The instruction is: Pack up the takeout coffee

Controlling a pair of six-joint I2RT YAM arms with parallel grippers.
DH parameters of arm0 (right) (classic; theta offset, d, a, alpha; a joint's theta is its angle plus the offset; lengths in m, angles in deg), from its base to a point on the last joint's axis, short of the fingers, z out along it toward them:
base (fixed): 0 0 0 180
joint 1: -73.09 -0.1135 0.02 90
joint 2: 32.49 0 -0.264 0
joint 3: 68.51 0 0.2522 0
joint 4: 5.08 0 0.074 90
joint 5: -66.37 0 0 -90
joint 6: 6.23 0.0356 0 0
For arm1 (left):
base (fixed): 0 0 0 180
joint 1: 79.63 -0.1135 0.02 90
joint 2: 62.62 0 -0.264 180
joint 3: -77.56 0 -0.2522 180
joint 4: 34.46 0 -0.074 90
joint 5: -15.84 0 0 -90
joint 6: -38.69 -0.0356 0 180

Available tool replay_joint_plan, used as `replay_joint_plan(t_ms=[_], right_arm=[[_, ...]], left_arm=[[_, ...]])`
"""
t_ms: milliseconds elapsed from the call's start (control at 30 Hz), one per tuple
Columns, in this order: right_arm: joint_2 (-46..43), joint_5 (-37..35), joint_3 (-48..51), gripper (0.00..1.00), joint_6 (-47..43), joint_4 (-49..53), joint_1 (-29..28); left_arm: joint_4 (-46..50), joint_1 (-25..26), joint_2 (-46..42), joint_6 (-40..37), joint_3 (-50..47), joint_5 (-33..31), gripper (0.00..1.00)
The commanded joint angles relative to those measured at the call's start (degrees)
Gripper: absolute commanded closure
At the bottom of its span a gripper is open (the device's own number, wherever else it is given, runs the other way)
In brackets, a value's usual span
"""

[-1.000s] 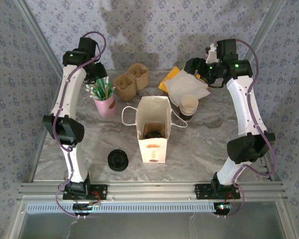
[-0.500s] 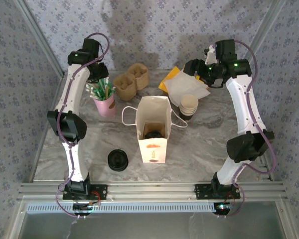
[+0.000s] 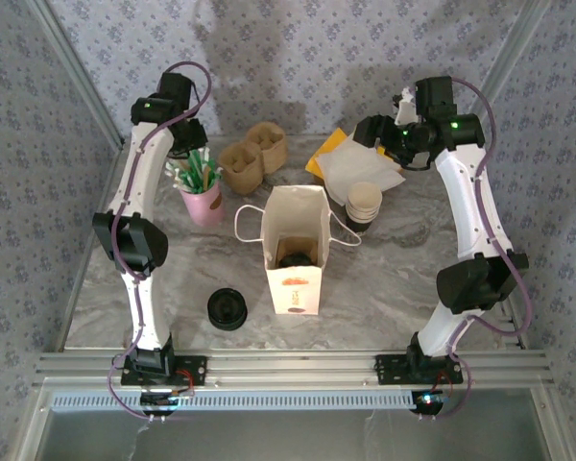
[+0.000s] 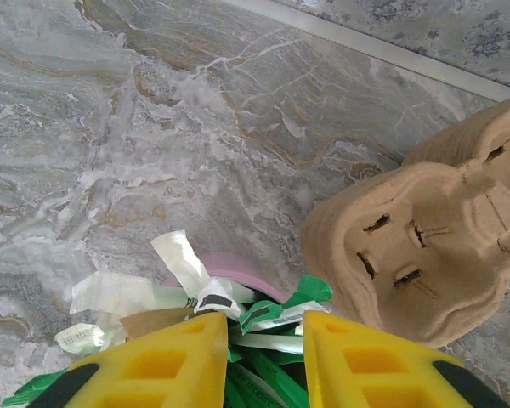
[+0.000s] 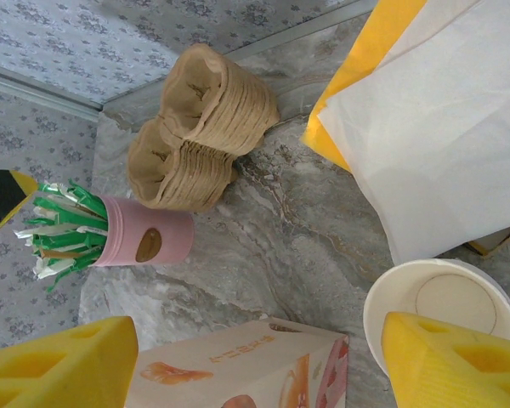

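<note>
Coffee (image 3: 294, 259): round black plastic lid showing, inside upright white paper bag (image 3: 294, 288), table centre | left gripper (image 4: 263, 357): narrowed over sachets (image 4: 195, 293), bag's 10 o'clock, grip unclear | right gripper (image 5: 255, 327): released, empty

One white paper bag (image 3: 295, 288) | one pink sachet cup (image 3: 204, 205) | one brown pulp carrier stack (image 3: 252, 159) | one cream cup stack (image 3: 364, 204) | one black lid pile (image 3: 228, 309)

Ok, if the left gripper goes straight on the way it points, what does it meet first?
The packets in the pink cup: they lie right ahead of the left gripper, in line with the gap between its jaws. Depth is unclear, so it may already touch them.
</note>
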Motion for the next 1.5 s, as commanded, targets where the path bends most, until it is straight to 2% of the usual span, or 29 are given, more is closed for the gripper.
replay_joint_plan(t_ms=[0,667,933,1467], right_arm=[[-0.52,1.25,-0.89,0.23,-1.27,1.83,0.28],[-0.82,0.90,-0.89,0.24,-1.18,2.32,0.11],[-0.89,0.81,-1.06,0.24,-0.92,2.33,-0.52],[-5.62,0.12,-4.25,0.24,-1.92,2.11,-3.15]], left_arm=[[0.15,-0.33,1.92,-0.88,2.29,-1.06,0.71],[-0.01,-0.33,1.88,-0.88,2.33,0.12,0.86],[0.20,-0.09,0.42,-0.71,3.45,-0.50,1.00],[4.55,4.12,-13.86,-2.19,3.37,-5.91,1.00]])
